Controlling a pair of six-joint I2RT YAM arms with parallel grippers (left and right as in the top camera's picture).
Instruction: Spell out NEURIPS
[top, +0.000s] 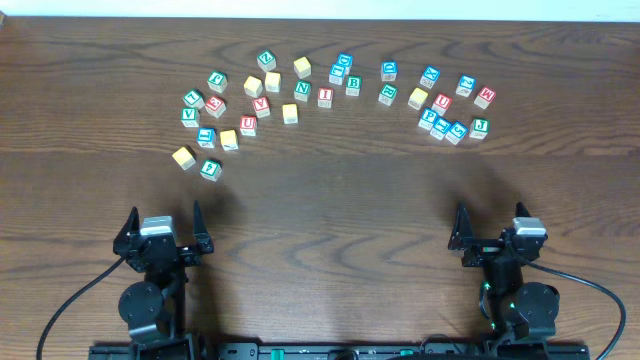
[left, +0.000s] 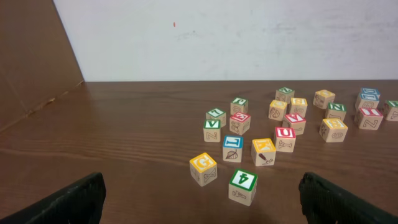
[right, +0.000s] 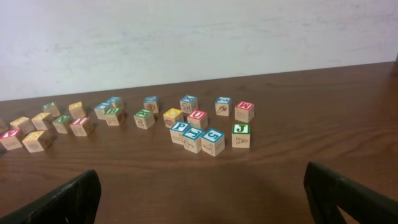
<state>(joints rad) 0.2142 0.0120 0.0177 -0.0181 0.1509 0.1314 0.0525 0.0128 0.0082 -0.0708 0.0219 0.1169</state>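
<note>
Your dark wood surface (top: 320, 200) meets a white wall (left: 217, 37); letter blocks (top: 302, 91) scattered in a left-right band; both jaws spread.

The overhead camera looks straight down on the whole dark brown wooden table (top: 320, 210) from well above. The 2 wrist cameras sit low over the tabletop, facing the white wall (left: 249, 37). The left one frames the left cluster of small wooden letter blocks (left: 267, 143), the right one the right cluster (right: 199, 127). Both clusters also show overhead.
</note>
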